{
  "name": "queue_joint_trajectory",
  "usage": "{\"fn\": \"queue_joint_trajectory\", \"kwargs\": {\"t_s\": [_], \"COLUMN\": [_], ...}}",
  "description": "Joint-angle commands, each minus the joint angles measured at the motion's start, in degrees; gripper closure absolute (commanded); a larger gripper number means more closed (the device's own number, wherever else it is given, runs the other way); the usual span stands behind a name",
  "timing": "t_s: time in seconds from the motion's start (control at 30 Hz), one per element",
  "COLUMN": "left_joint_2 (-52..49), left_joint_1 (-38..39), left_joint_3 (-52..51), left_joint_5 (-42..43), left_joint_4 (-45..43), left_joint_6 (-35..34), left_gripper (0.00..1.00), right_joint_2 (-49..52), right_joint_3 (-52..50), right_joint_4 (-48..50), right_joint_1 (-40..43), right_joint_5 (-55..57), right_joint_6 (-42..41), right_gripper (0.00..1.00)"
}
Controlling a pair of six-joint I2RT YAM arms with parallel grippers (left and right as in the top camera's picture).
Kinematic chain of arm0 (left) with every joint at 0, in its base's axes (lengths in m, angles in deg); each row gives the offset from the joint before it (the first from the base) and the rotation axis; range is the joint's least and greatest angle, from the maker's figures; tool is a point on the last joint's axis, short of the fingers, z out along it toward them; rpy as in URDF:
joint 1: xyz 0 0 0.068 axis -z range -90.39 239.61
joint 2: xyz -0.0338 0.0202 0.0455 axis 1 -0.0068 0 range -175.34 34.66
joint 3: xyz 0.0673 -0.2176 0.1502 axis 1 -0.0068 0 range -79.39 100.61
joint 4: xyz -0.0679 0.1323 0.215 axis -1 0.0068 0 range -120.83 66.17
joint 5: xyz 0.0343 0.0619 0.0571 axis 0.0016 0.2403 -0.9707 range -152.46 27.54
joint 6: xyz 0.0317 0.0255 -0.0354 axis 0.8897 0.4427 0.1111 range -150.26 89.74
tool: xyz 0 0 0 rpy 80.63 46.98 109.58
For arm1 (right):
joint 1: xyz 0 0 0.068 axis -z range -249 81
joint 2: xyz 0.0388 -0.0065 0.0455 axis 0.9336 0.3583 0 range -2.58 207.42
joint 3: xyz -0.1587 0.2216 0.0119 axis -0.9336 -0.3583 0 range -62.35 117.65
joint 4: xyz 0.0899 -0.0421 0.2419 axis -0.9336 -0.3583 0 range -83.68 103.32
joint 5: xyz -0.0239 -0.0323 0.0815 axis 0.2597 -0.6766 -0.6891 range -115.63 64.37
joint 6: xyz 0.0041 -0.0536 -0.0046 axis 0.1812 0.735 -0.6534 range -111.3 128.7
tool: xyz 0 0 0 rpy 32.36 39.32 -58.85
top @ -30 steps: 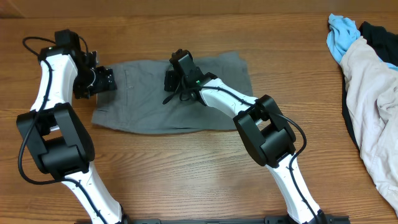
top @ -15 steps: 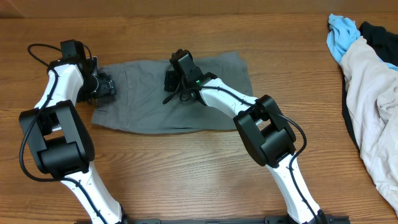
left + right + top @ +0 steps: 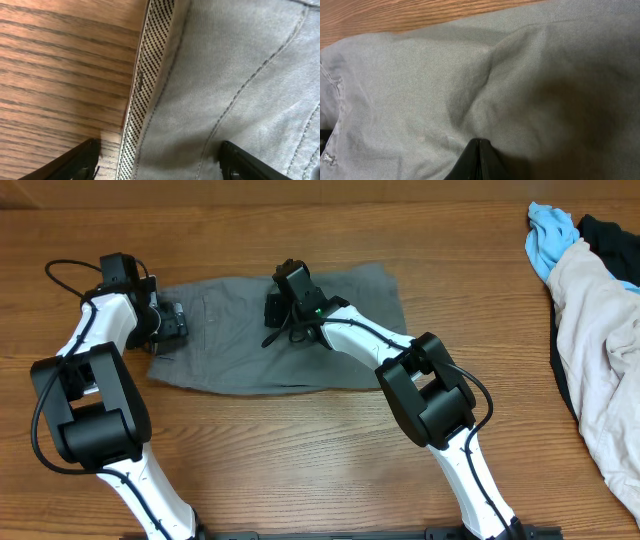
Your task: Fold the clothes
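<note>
The left gripper (image 3: pixel 160 162), jaws apart, straddles the speckled waistband (image 3: pixel 150 75), the right gripper (image 3: pixel 479 150) presses closed mid-garment, and the gray shorts (image 3: pixel 230 345) lie flat on the worktop (image 3: pixel 300 450), seemingly leg-on-leg, crosswise fold not yet made.

shorts (image 3: pixel 230 345) flat on table (image 3: pixel 300 455), garment pile (image 3: pixel 600 360) far right

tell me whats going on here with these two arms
Two robot arms are working on gray shorts spread on a wooden table. The left gripper is open, straddling the waistband edge. The right gripper is shut, tips on the cloth near the middle. A heap of other clothes lies at the right.
</note>
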Motion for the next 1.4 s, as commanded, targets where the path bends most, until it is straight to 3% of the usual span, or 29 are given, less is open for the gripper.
{"fn": "queue_joint_trajectory", "kwargs": {"t_s": [0.0, 0.17, 0.5, 0.93, 1.17, 1.37], "left_joint_2": [-1.51, -1.51, -1.51, -1.51, -1.51, -1.51], "left_joint_1": [-1.95, -3.13, -3.06, -3.04, -3.04, -2.99], "left_joint_3": [-2.47, -2.51, -5.49, -9.64, -9.64, -9.64], "left_joint_5": [-0.46, 4.46, 4.55, 6.67, 7.89, 11.3], "left_joint_4": [0.24, 0.07, -2.25, -5.53, -5.68, -5.68], "left_joint_6": [-0.13, -0.04, 1.2, 1.11, 1.09, 1.14], "left_gripper": [0.22, 0.26, 0.28, 0.48, 0.53, 0.44], "right_joint_2": [2.16, 2.16, 2.16, 2.16, 2.16, 2.16], "right_joint_3": [-0.04, -0.04, -0.04, -0.04, -0.04, -0.04], "right_joint_4": [-1.57, -1.57, -1.62, -1.64, -1.62, -1.62], "right_joint_1": [0.04, 0.04, 0.04, 0.04, 0.04, 0.04], "right_joint_5": [-0.28, -0.28, -0.28, -0.28, -0.28, -0.28], "right_joint_6": [0.04, 0.04, 0.02, 0.04, 0.04, 0.04], "right_gripper": [0.95, 0.95, 0.95, 0.9, 0.9, 0.9]}}
